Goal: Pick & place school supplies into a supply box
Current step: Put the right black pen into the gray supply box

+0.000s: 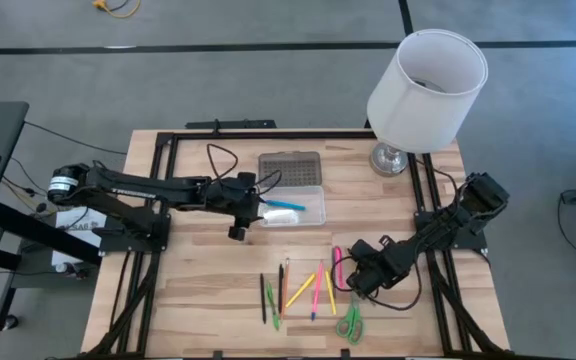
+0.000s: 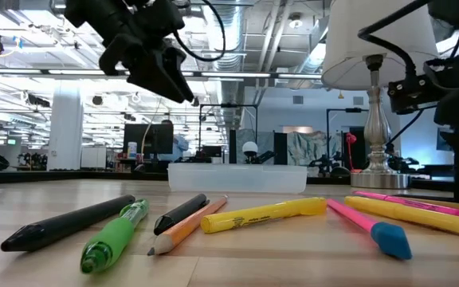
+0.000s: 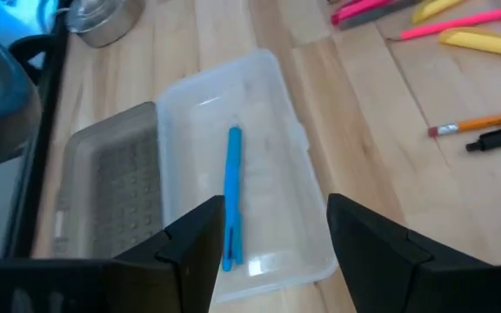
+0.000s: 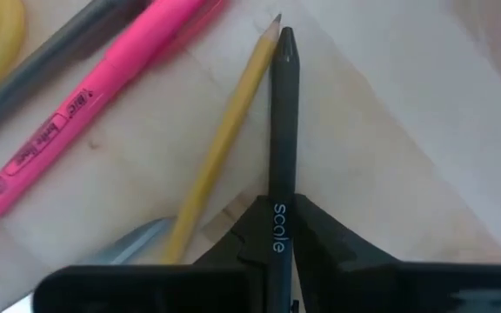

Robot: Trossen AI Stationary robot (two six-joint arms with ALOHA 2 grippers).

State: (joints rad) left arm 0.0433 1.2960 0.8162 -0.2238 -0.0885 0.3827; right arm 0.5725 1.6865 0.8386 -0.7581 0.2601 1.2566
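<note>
The clear supply box [image 1: 303, 208] lies open on the table, its dotted lid [image 1: 290, 167] folded back toward the far edge. One blue pen [image 3: 232, 196] lies inside. My left gripper [image 3: 272, 209] hovers open above the box's left end [image 1: 248, 207]. The loose supplies [image 1: 303, 290] lie in a row near the table's near edge: pens, pencils, yellow and pink markers, and green-handled scissors [image 1: 350, 322]. My right gripper [image 4: 281, 217] is low over the right part of that row [image 1: 360, 275], shut on a dark pen [image 4: 283, 113]. My right gripper pinches the dark pen between its two fingers, at the printed part of the barrel [image 4: 281, 187]. The fingers lie along the pen, which points straight ahead with its tip [image 4: 285, 39] next to a yellow pencil's tip. Whether the pen is clear of the table cannot be told.
A white-shaded lamp [image 1: 426, 85] stands on its metal base [image 1: 393, 158] at the far right corner, close to the box. A pink highlighter [image 4: 85, 113] and a yellow pencil [image 4: 224, 139] lie right beside the held pen. Black frame rails [image 1: 158, 190] run along the table's sides.
</note>
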